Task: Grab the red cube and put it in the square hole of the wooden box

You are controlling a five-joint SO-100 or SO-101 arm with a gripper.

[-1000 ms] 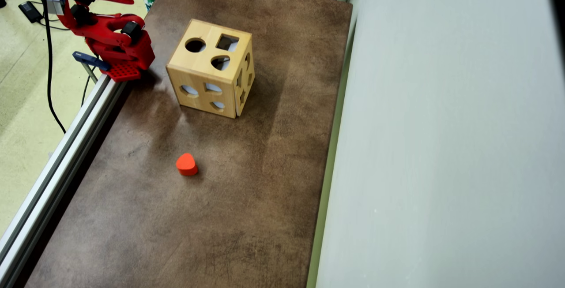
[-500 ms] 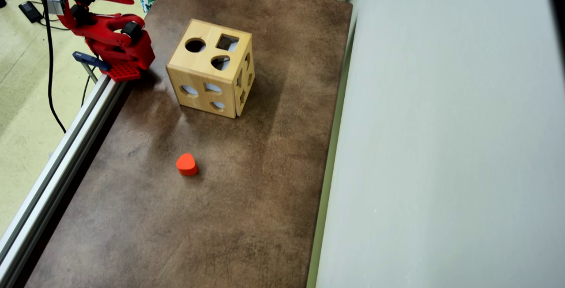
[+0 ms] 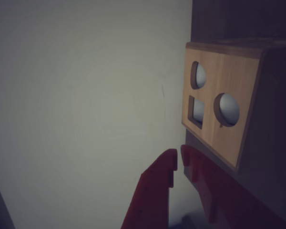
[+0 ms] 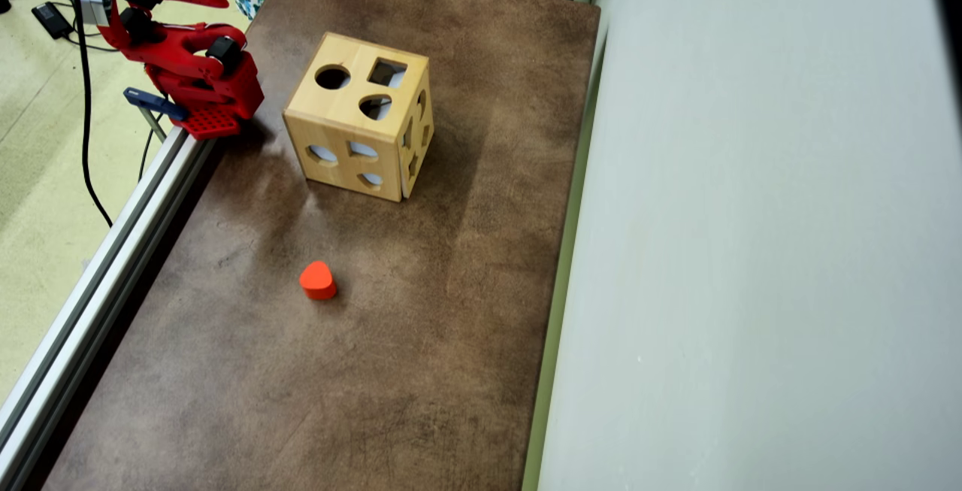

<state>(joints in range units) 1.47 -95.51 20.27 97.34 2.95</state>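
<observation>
A small red block [image 4: 317, 280] with a rounded, heart-like outline lies on the brown table top [image 4: 421, 325], in front of the wooden box [image 4: 357, 126]; it shows only in the overhead view. The box top has a round hole, a square hole [image 4: 387, 72] and a drop-shaped hole. In the wrist view the box [image 3: 219, 109] is at the right, with its square hole [image 3: 196, 110] visible. My red gripper [image 3: 178, 160] has its jaws almost together and holds nothing. In the overhead view the gripper [image 4: 219, 1] is folded back at the top left, far from the block.
A metal rail [image 4: 113, 250] runs along the table's left edge, where the arm base [image 4: 210, 100] is clamped. A pale wall [image 4: 751, 250] bounds the table's right side. Cables [image 4: 83, 137] lie on the floor at the left.
</observation>
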